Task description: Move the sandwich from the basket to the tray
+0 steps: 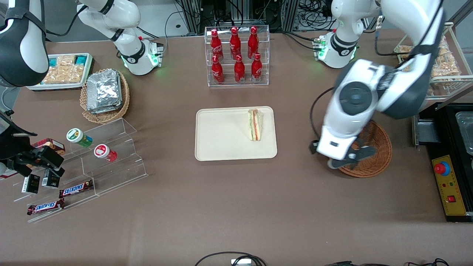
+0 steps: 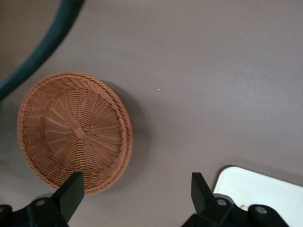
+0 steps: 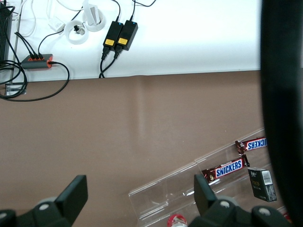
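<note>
One sandwich (image 1: 255,125) on one tray (image 1: 221,142). One basket (image 1: 377,155), bare inside. Gripper (image 2: 137,191) above the table beside that basket, fingers (image 2: 71,191) spread, grasping nothing.

The tray (image 1: 229,147) lies at the middle of the table (image 1: 221,207), with the sandwich (image 1: 255,124) on it, at its end toward the working arm. The basket (image 1: 377,151) sits on the table well apart from the tray, toward the working arm's end, with nothing in it. The gripper (image 1: 342,162) hangs above the basket's edge nearest the tray, fingers (image 2: 71,191) spread wide. A rack of bottles (image 1: 236,55) stands farther from the front camera than the tray. A basket of foil packets (image 1: 104,94) lies toward the parked arm's end.
</note>
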Controlling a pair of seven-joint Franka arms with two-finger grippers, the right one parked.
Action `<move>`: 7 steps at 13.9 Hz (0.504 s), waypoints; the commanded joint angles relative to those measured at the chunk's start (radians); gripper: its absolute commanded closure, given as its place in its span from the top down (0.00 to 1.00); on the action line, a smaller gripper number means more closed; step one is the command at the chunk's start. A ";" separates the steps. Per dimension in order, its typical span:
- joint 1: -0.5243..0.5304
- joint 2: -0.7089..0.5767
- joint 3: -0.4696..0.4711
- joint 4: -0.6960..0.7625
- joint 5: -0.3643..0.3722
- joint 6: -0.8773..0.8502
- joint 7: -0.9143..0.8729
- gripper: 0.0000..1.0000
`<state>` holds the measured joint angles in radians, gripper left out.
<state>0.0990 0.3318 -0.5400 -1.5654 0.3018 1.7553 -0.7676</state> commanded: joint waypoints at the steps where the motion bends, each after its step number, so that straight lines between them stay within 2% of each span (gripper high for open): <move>1: -0.005 -0.143 0.136 -0.053 -0.123 -0.045 0.218 1.00; 5: -0.015 -0.252 0.283 -0.047 -0.246 -0.166 0.477 1.00; 7: -0.015 -0.289 0.321 -0.044 -0.259 -0.212 0.580 1.00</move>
<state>0.0967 0.1048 -0.2563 -1.5716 0.0710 1.5715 -0.2798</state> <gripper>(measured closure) 0.009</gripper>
